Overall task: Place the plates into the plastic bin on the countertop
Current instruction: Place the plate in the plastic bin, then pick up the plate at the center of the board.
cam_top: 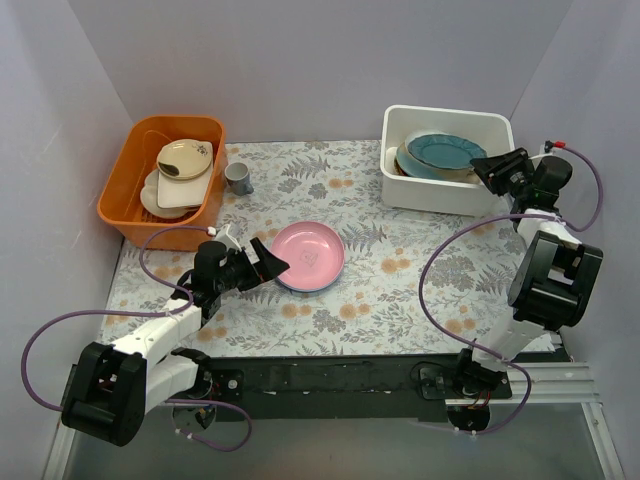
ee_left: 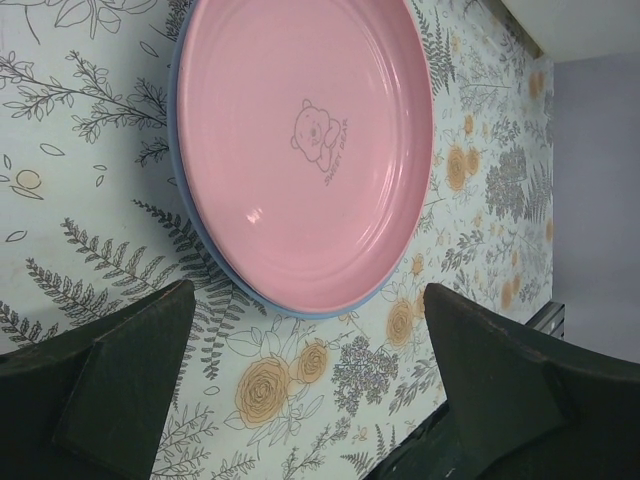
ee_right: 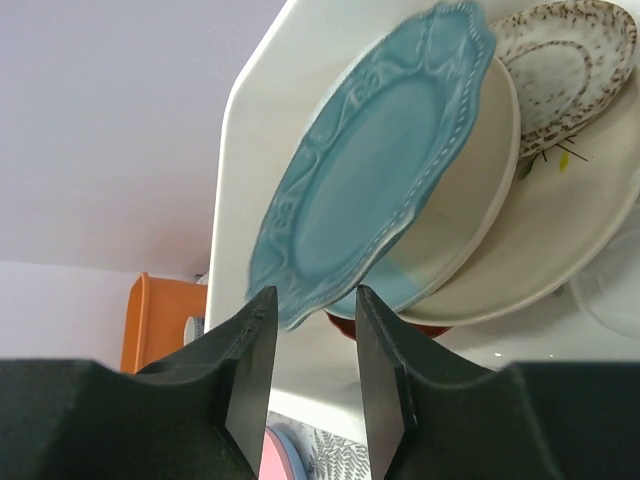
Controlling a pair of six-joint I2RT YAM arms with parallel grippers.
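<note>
Beyond the pink plate, grey cup, orange tub, white bin

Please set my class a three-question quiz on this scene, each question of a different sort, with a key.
1. True or false: the pink round plate lies inside the white rectangular plastic bin.
2. What lies directly under the pink round plate?
A. a light blue plate
B. an orange plastic tub
C. a small grey cup
3. Fill in the gap: the jaws of the left gripper, next to the pink round plate, stand ____ (open or shut).

Key: 1 false; 2 A; 3 open.
</note>
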